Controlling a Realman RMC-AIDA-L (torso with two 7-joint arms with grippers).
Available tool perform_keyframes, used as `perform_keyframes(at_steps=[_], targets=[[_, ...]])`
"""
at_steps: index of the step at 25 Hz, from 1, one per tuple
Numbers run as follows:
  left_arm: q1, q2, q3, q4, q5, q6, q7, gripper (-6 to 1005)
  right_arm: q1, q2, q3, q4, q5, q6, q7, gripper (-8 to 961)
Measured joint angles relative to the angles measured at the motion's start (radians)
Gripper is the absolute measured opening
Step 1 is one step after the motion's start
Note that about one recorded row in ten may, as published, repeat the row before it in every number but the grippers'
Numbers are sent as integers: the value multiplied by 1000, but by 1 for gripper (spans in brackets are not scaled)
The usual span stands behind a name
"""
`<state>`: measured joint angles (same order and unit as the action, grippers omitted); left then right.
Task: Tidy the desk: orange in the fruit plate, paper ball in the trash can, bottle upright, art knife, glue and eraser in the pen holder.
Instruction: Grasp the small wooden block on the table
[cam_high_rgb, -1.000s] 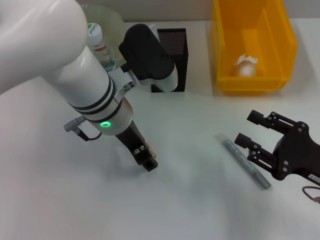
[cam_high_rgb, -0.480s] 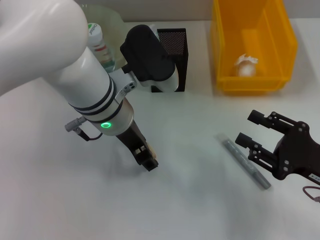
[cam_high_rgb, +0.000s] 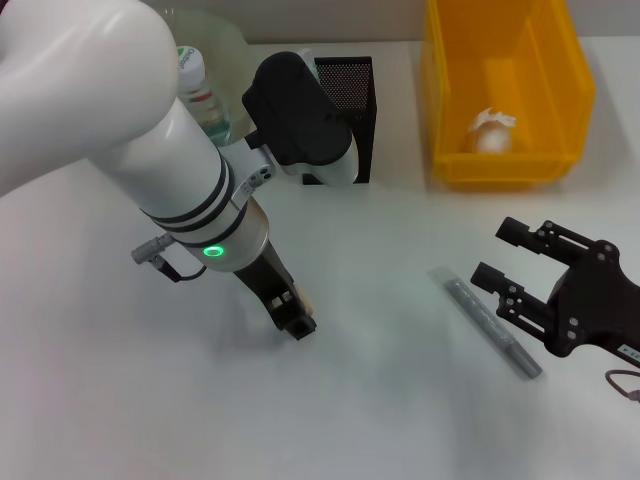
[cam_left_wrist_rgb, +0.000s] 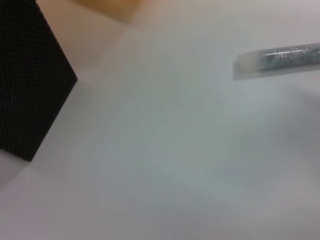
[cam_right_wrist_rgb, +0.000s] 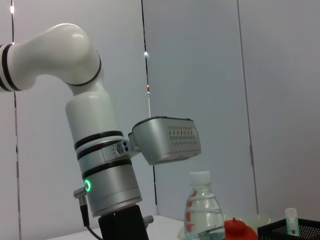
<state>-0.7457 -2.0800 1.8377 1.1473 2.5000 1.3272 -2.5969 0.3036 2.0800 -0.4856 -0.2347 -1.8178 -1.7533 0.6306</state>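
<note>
My left gripper (cam_high_rgb: 296, 318) points down at the table's middle, part open at the small beige eraser (cam_high_rgb: 299, 298), which shows at the finger's edge. The grey speckled glue (cam_high_rgb: 490, 322) lies on the table to the right; the left wrist view shows its end (cam_left_wrist_rgb: 280, 57). My right gripper (cam_high_rgb: 492, 252) hovers open just right of the glue. The black mesh pen holder (cam_high_rgb: 350, 130) stands behind the left arm, with a white-green tip (cam_right_wrist_rgb: 291, 217) sticking out of it. The paper ball (cam_high_rgb: 492, 130) lies in the yellow trash can (cam_high_rgb: 560, 60). The bottle (cam_high_rgb: 195, 90) stands upright. The orange (cam_right_wrist_rgb: 239, 230) rests in the fruit plate (cam_right_wrist_rgb: 262, 219).
The left arm's white forearm (cam_high_rgb: 150, 170) covers much of the left half of the table. The fruit plate's rim (cam_high_rgb: 225, 35) shows at the back left behind the bottle. A cable (cam_high_rgb: 625, 385) hangs by the right wrist.
The left arm has hardly moved, the eraser staying at its fingers. The right gripper and the glue have not moved.
</note>
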Motion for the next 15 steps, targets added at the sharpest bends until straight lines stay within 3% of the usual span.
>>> perform_keyframes(at_steps=[15], targets=[[-4,0,1,-17,3,-13,14,589,7,0,1,-6,0,0,14,553]])
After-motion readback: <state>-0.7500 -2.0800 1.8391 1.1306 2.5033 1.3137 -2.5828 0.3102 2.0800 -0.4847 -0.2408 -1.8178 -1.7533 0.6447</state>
